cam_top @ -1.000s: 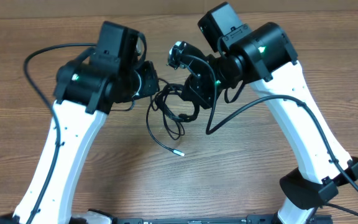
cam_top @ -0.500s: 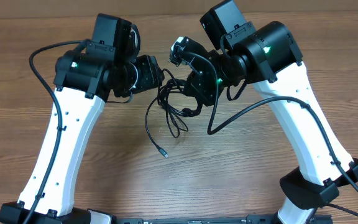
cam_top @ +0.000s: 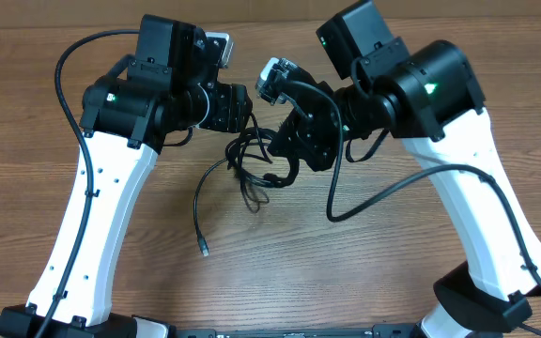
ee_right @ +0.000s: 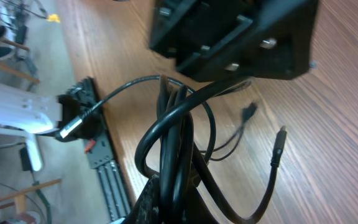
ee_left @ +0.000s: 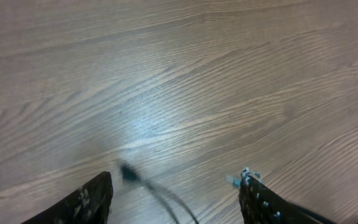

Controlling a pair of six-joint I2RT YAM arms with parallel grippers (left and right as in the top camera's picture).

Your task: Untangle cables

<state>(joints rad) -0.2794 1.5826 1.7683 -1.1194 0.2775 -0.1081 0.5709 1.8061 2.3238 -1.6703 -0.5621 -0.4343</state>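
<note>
The cables are a small knot of thin black wires hanging between the two grippers over the wooden table. One long strand trails down-left to a plug end hanging above the wood. My right gripper is shut on the bundle. In the right wrist view the cables loop up out of that gripper, and another plug end dangles to the right. My left gripper stands open just left of the knot. In its own view a blurred strand runs between the spread fingers, untouched.
Thick black arm cables arch beside the left arm and sag under the right arm. The left gripper's black body hangs close above the bundle. The table's edge and a black base mount lie to the left in the right wrist view.
My left gripper has opened and let go of the strand. The long loose end has swung from the middle down to the left. The right arm has risen a little, still gripping the bundle.
</note>
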